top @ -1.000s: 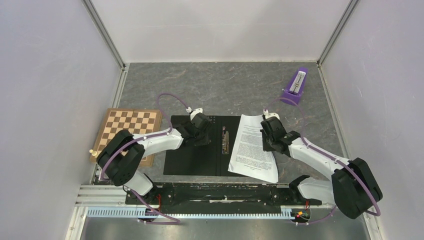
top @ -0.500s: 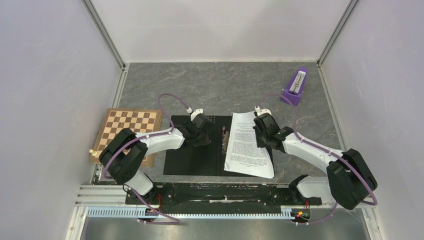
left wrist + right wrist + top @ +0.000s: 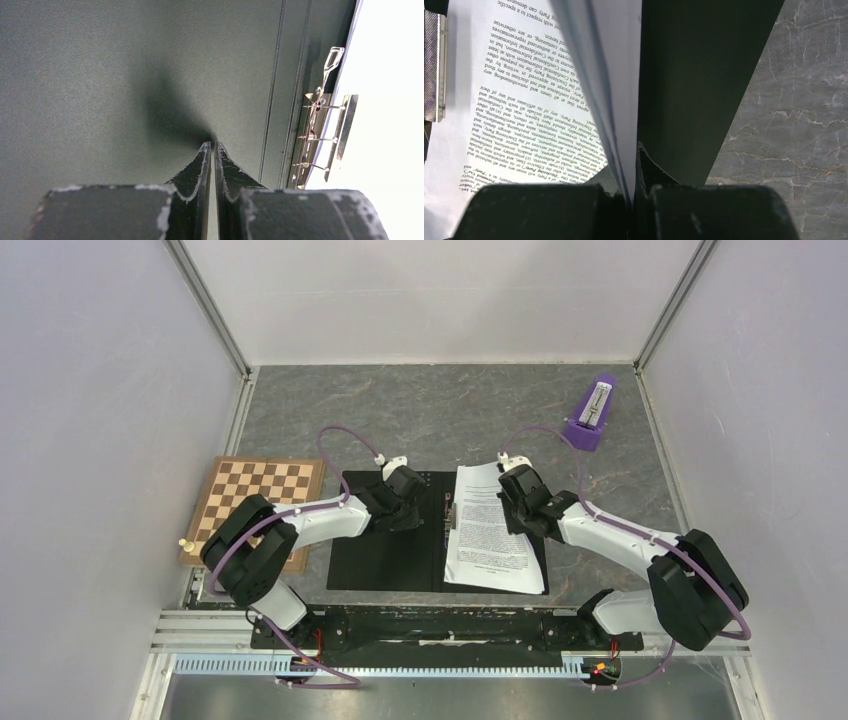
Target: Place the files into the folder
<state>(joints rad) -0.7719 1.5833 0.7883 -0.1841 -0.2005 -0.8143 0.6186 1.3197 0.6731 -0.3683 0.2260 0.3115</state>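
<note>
The folder (image 3: 385, 560) lies open on the table, black inside up, with its metal spine clip (image 3: 449, 515) in the middle; the clip also shows in the left wrist view (image 3: 320, 135). The files (image 3: 490, 540), white printed sheets, lie over the folder's right half. My right gripper (image 3: 520, 502) is shut on the files' right edge, which curls up between the fingers in the right wrist view (image 3: 616, 100). My left gripper (image 3: 400, 502) is shut and empty, its tips (image 3: 211, 146) pressing on the folder's left half (image 3: 100, 75).
A checkered chessboard (image 3: 262, 502) lies left of the folder, with a small pale piece (image 3: 183, 543) at its near left corner. A purple stand holding a white device (image 3: 592, 412) sits at the back right. Grey walls close in the table.
My right gripper has dragged the files leftward over the folder's right half, up near the spine clip. The left gripper has stayed pressed on the left half.
</note>
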